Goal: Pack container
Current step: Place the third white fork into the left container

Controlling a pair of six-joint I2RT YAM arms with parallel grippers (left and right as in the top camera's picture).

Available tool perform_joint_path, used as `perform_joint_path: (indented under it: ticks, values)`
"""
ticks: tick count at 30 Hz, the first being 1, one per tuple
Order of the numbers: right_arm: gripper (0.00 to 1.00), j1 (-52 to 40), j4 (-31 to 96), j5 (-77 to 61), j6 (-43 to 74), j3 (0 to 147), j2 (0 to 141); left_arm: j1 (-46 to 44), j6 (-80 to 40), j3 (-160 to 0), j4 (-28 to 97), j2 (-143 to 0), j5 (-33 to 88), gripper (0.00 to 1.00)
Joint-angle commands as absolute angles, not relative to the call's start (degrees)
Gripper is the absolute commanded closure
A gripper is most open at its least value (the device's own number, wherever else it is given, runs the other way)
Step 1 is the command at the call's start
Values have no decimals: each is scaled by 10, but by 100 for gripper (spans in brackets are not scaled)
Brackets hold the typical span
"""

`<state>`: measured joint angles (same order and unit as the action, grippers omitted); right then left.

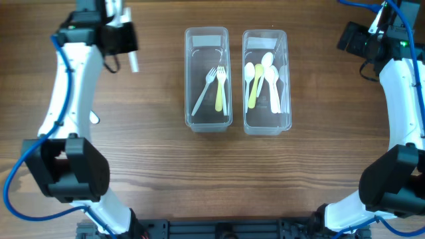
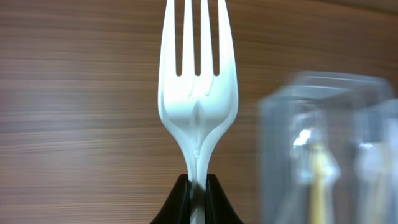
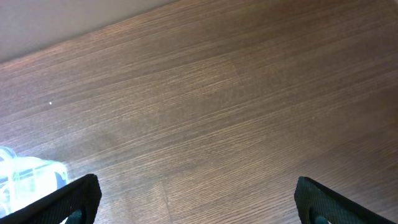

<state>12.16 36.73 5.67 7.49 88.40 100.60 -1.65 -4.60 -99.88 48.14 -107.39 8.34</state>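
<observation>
fork point(image 2: 198, 93), handle hidden by left gripper point(image 2: 198, 182)

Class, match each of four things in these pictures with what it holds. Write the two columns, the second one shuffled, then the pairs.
1 left gripper
2 right gripper
3 left container
4 right container

a spoons
b nothing, open
c forks
d one white fork, shut on it

Pairs: 1-d, 2-b, 3-c, 4-a.

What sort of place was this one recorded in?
Probably a robotics lab bench: two robot arms at a wooden table, clear containers holding sorted plastic forks and spoons, and a white fork held in the left jaws.
</observation>
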Motion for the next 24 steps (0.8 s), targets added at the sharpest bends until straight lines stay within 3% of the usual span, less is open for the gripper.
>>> perform_joint_path:
  ticks: [1,11,21,22,24]
  values:
    - [0,121,365,66,75,894,999,-78,-145,-1002,480,-1077,131,96]
    - [0,121,365,66,75,894,999,-233,-183,-1002,467,-1111,111,96]
    - [0,121,365,66,75,894,999,-252,-183,-1002,469,-1186,93,89]
    - [0,121,365,66,75,894,999,-251,-183,-1002,467,-1186,91,87]
    - [0,121,365,66,75,894,999,-248,-183,-1002,459,-1186,89,41]
